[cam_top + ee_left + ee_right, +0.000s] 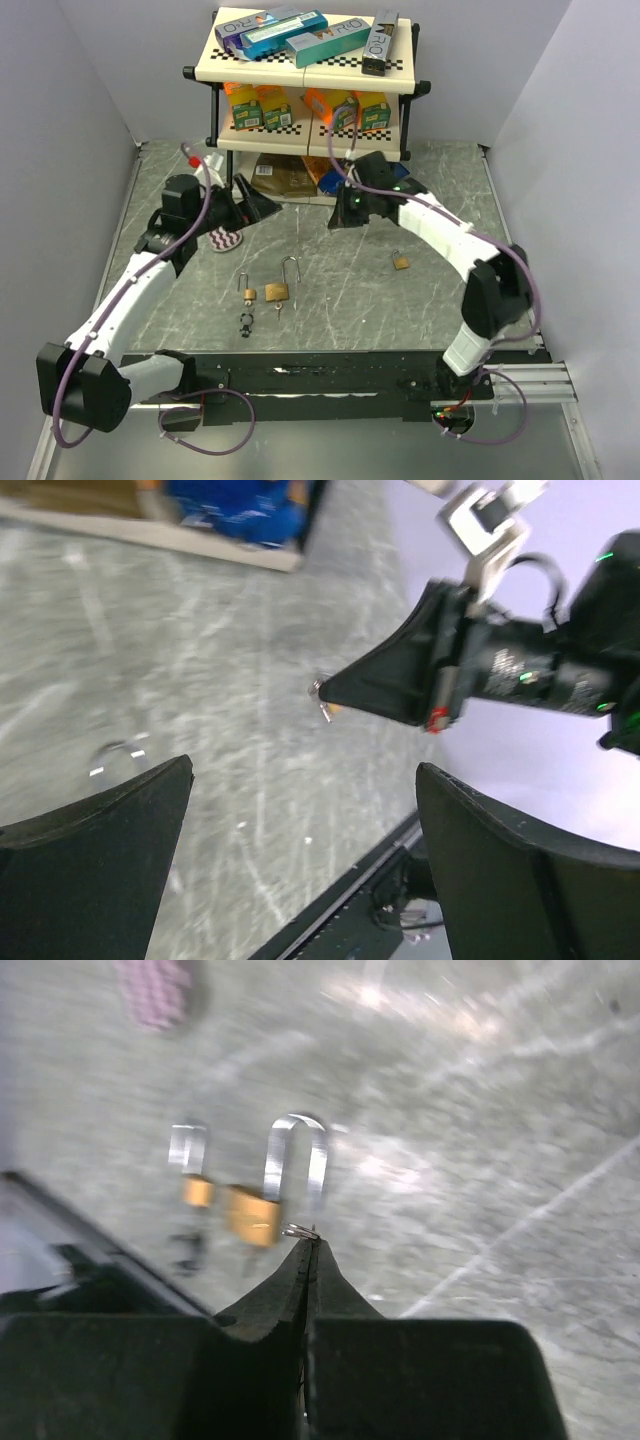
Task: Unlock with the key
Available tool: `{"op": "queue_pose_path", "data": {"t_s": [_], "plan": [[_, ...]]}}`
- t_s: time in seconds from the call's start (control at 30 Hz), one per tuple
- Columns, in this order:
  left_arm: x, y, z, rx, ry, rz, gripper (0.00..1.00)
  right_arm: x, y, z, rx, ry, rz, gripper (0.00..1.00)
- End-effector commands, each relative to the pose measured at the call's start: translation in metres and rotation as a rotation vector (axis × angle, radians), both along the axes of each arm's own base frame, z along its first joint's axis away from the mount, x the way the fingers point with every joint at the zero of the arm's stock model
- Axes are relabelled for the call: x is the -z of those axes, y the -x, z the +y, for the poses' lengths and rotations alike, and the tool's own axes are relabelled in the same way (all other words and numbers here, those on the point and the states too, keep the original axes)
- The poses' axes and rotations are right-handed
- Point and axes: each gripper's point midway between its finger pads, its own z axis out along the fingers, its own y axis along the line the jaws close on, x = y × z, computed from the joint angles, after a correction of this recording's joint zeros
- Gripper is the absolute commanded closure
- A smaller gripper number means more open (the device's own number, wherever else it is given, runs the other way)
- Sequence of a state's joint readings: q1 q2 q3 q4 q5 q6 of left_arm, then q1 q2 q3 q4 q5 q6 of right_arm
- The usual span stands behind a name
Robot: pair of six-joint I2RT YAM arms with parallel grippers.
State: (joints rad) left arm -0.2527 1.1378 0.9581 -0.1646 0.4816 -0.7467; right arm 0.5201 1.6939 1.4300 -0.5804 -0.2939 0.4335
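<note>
Status: early, the key is picked up but not yet in a lock. Nearest the bases, a small dark bunch [246, 322] lies on the table [180, 300]; prob. spare keys, too small to tell. Just beyond it are a small padlock [248, 290] and, beside it, a long-shackle padlock [279, 291], both flat on the table. A third padlock [400, 262] lies well apart to the right. A small bit below the long-shackle body could be a key in its keyway; can't confirm. Right gripper [307, 1244] has its jaws pinched fully together on the key [300, 1230], held in the air above and beyond the long-shackle lock, touching nothing. Only the ring and a sliver of metal show at the tip; the blade is hidden, so its orientation is unknown. Left gripper [303, 770] is spread wide with nothing between the fingers, off the table near a purple patterned pad [227, 239]. Left to do, by my read: steady a lock, insert, turn. Target lock unclear. Whether any shackle is latched can't be read; wrist views are blurred. Shelf [300, 65] at the back is not involved.
</note>
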Motion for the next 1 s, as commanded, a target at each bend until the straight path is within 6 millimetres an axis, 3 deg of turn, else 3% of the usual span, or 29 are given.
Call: {"op": "queue_pose_path", "data": {"t_s": [0.0,0.03,0.17,0.3,0.5,0.57,0.73,0.97], "plan": [[-0.038,0.003,-0.038,0.101,0.096,-0.105,0.03,-0.067,0.012,0.013,-0.03,-0.228,-0.094,1.0],[-0.042,0.008,-0.05,0.131,0.114,-0.121,0.02,-0.078,0.017,0.011,-0.026,-0.252,-0.118,1.0],[-0.057,0.014,-0.068,0.167,0.23,-0.136,0.02,-0.114,0.021,-0.003,0.011,-0.314,-0.183,1.0],[-0.092,0.017,-0.08,0.209,0.367,-0.196,0.03,-0.156,0.03,-0.021,0.036,-0.404,-0.261,1.0],[-0.11,0.032,-0.113,0.32,0.481,-0.199,0.07,-0.194,0.038,-0.026,0.024,-0.577,-0.321,1.0],[-0.123,0.041,-0.117,0.367,0.541,-0.253,0.09,-0.2,0.041,-0.028,0.021,-0.603,-0.318,1.0],[-0.128,0.054,-0.135,0.453,0.595,-0.253,0.13,-0.225,0.049,-0.029,0.0,-0.711,-0.345,1.0],[-0.13,0.064,-0.147,0.495,0.643,-0.225,0.26,-0.223,0.057,-0.029,-0.002,-0.748,-0.34,1.0]]}}
